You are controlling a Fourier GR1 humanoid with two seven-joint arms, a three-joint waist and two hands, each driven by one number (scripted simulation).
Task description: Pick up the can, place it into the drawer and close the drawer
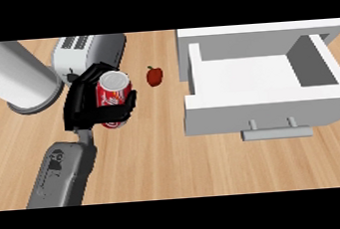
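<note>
Head view: our left hand clasps the can; drawer (open) awaits; placing and closing remain.

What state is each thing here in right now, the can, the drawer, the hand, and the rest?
can: upright, held in the hand
left hand: fingers curled round the can
drawer: pulled open, nothing visible inside
toaster: standing behind the hand
red pepper: lying on the counter
</note>
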